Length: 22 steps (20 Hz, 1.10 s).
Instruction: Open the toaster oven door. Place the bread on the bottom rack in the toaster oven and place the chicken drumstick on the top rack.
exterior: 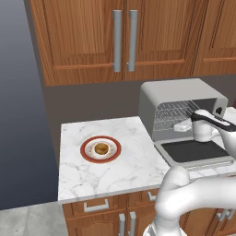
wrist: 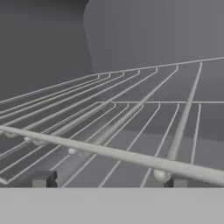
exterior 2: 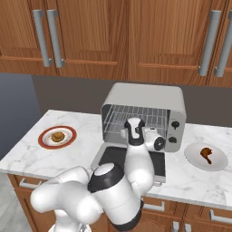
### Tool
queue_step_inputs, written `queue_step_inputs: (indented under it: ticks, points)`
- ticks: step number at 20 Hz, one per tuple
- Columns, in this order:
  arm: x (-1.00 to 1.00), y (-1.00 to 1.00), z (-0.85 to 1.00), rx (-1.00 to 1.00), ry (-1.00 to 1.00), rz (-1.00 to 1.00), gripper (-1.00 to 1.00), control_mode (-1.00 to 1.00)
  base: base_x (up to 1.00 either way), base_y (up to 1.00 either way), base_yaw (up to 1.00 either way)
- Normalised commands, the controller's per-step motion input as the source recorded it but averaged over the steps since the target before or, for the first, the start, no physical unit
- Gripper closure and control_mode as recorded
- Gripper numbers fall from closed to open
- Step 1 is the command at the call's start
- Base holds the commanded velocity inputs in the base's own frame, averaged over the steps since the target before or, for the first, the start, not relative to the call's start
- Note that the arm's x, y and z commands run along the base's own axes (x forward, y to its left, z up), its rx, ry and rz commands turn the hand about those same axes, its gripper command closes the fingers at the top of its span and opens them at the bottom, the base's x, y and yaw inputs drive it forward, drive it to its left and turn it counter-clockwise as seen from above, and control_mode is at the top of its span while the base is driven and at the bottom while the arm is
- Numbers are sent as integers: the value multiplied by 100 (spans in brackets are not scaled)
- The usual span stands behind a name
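The toaster oven (exterior: 175,90) (exterior 2: 145,95) stands on the counter with its door (exterior: 193,151) (exterior 2: 111,156) folded down flat. My gripper (exterior: 182,125) (exterior 2: 129,130) (wrist: 109,180) is at the oven mouth, open, with nothing held. In the hand view a silver wire rack (wrist: 131,118) stretches ahead, and its front bar crosses just above my fingertips (wrist: 43,178). I cannot tell whether it is the top rack or the bottom rack. The bread (exterior: 101,149) (exterior 2: 57,137) lies on a red-rimmed plate to the left. The chicken drumstick (exterior 2: 206,155) lies on a white plate to the right.
The red-rimmed plate (exterior: 87,156) (exterior 2: 45,142) sits mid-counter, left of the oven. The white plate (exterior 2: 219,164) is right of it. Wooden wall cabinets with silver bar handles (exterior: 124,41) hang above. The marble counter ends at its left edge (exterior: 61,161).
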Motion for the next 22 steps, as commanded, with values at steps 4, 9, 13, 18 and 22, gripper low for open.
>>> queue_step_inputs:
  ticks: [4,9,13,18,22]
  points:
    - [-1,0,-49,0,16,0,-100,-100,0,0,0]
    - [-21,0,-64,0,26,0,-100,-100,0,0,0]
    - [-44,0,-90,0,30,0,-100,-100,0,0,0]
    - [-81,0,-97,0,29,0,-100,-100,0,0,0]
    - [-99,0,-100,0,28,0,-100,-100,0,0,0]
